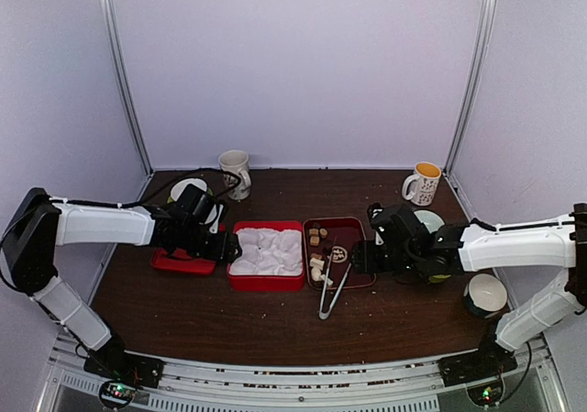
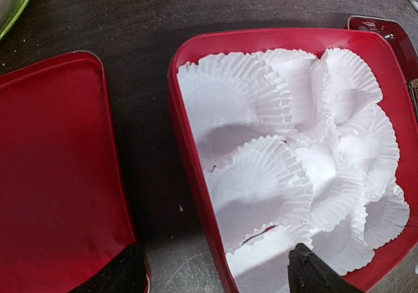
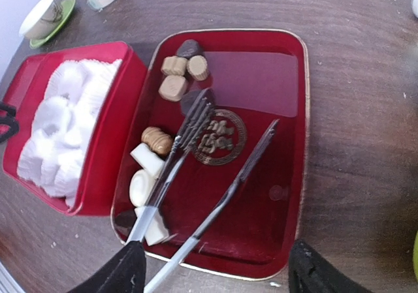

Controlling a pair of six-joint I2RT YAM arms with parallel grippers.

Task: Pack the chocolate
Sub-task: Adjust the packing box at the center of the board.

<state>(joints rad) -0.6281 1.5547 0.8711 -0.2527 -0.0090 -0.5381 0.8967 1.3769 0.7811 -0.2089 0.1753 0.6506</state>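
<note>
The chocolate pieces (image 3: 173,87) lie along the left side of a dark red tray (image 3: 281,143): tan and dark ones at the far end, a brown one and white ones (image 3: 142,187) nearer. Metal tongs (image 3: 196,130) rest spread across the tray, handle end toward my right gripper (image 3: 212,277). That gripper is open at the tray's near edge, and its left finger (image 3: 121,273) sits beside the tongs' handle. The red box (image 2: 189,175) holds white paper cups (image 2: 261,182). My left gripper (image 2: 215,277) is open, straddling the box's left wall. From above, the chocolate (image 1: 317,236) sits right of the box (image 1: 267,281).
The red lid (image 2: 59,175) lies left of the box. Two mugs (image 1: 236,169) (image 1: 424,183) stand at the back. A cup on a green saucer (image 1: 188,190) is behind the left arm. A bowl (image 1: 486,293) and another cup (image 1: 429,219) are near the right arm.
</note>
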